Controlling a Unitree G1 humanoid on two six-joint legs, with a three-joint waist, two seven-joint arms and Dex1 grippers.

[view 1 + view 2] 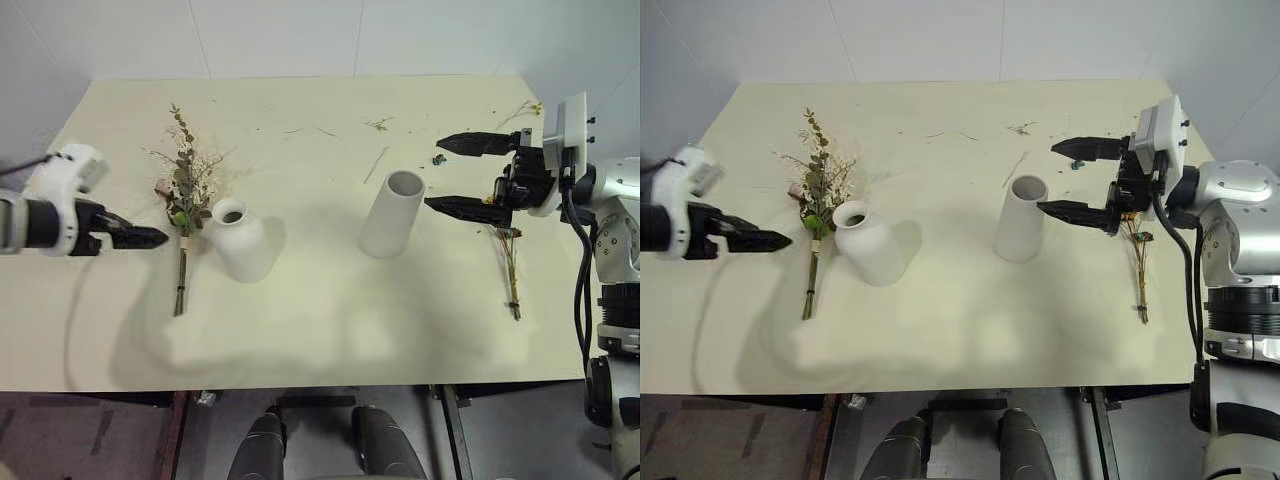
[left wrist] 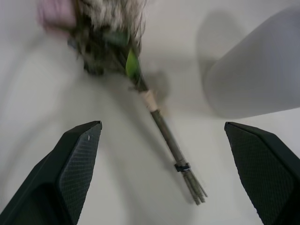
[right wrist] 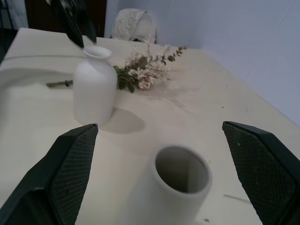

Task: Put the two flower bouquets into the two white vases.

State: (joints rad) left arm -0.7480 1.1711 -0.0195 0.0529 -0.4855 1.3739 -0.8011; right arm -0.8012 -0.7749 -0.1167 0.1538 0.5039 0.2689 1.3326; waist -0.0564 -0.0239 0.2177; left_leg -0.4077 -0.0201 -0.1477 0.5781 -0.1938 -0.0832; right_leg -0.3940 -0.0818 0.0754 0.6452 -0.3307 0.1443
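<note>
On the near half of the cream table [image 1: 330,350] the two white vases stand upright and apart with bare tabletop between them: the squat round-shouldered vase [image 1: 240,240] on the left and the straight cylinder vase [image 1: 391,213] on the right. Both mouths are open and nothing is in either. The big bouquet [image 1: 184,195] lies flat just beside the squat vase on its left, stems toward the near edge and its leafy, grassy head pointing away, the head almost touching the vase's shoulder. The left gripper [image 1: 140,238] hangs over the table just left of those stems, its fingers [image 2: 70,168] spread wide and holding nothing; its wrist view shows the bound stems lying between the fingers farther on, with the vase's side close by. The thin sprig [image 1: 510,270] lies flat to the right of the cylinder vase, stem end toward the near edge. The right gripper [image 1: 470,175] hovers above it, pointing left toward the cylinder, its fingers spread wide and empty; its lower finger and wrist hide the sprig's upper part. Farther back, small loose twigs [image 1: 378,124] and dried bits are scattered over the tabletop, and another scrap [image 1: 528,108] lies near the far right corner. Beyond the table rises a pale wall [image 1: 300,35].
</note>
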